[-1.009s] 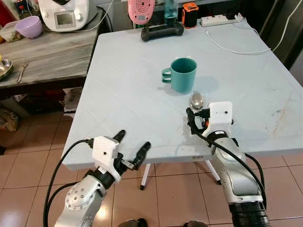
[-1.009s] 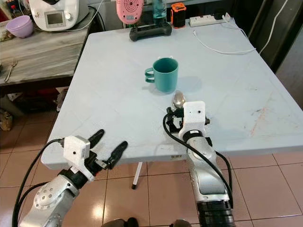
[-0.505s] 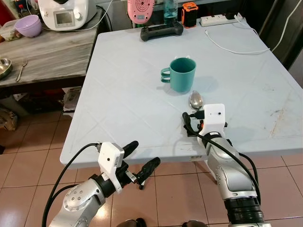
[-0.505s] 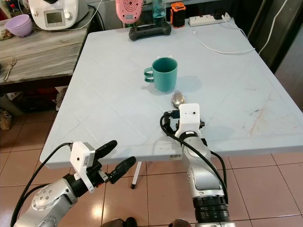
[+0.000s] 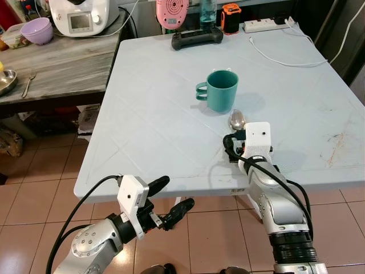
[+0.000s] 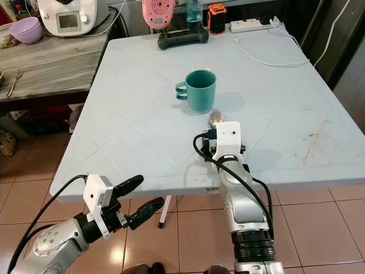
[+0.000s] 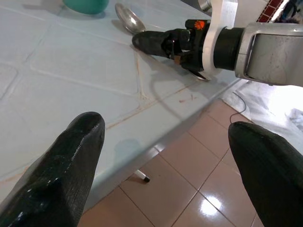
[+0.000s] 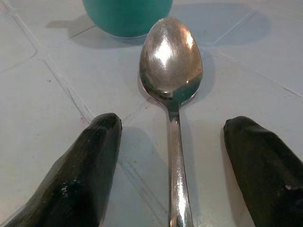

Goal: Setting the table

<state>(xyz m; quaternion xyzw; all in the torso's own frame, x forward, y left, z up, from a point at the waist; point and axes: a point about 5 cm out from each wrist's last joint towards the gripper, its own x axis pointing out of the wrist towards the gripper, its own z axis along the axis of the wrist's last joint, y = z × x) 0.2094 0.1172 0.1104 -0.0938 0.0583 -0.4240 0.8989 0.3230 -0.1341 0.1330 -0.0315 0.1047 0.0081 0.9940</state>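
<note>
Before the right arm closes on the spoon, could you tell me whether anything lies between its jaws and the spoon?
Nothing visible does. The spoon lies flat on the table between the open right gripper jaws, its bowl just short of the teal mug.

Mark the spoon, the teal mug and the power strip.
spoon (image 8: 170, 56), right wrist view, on its bowl.
teal mug (image 5: 222, 91), left eye view, on its side wall.
power strip (image 5: 263, 24), left eye view, on its top.

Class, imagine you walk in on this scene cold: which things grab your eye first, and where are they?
The teal mug stands alone near the middle of the pale table, with a metal spoon lying just in front of it. The right gripper rests on the table, open, its fingers either side of the spoon's handle. The left gripper hangs open below the table's near edge, over the tiled floor.
</note>
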